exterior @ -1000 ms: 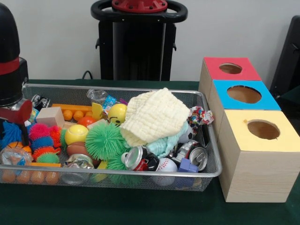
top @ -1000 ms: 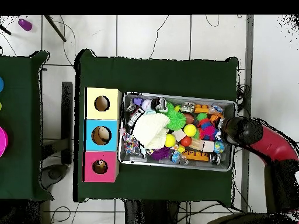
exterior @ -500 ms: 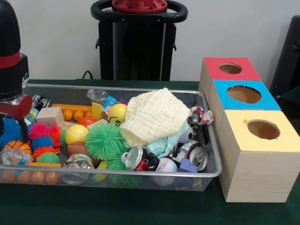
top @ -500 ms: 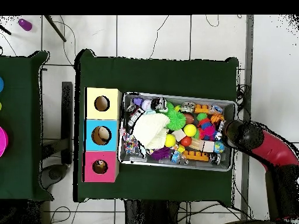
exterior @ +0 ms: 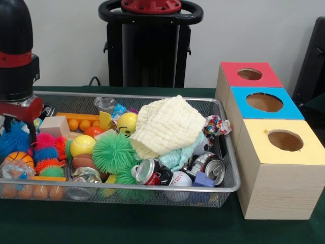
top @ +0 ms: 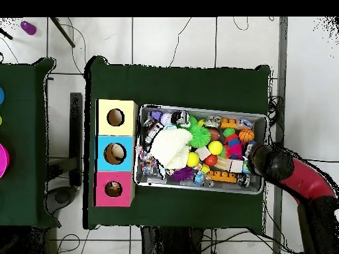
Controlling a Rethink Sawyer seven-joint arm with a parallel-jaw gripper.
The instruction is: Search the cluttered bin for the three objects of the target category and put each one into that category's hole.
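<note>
Front view: the arm's hand (exterior: 18, 109) hangs over the bin's (exterior: 152, 195) end farthest from the three boxes (exterior: 277, 168), among spiky balls (exterior: 45, 152); I cannot tell its opening; which category is wanted is not evident; descend straight, clear of the mesh rim, onto one exposed item.

Overhead view: hand (top: 255, 159) at the bin's (top: 198, 188) end opposite the boxes (top: 115, 153); no writing is legible.

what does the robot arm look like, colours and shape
In the front view the arm is a thick rounded black cylinder with a red band around it, ending in a silvery collar over a red block at its lower end. From overhead the same arm shows a rounded black end, then a glossy red link, then black again toward the base. No cables or markings are visible on it.
</note>
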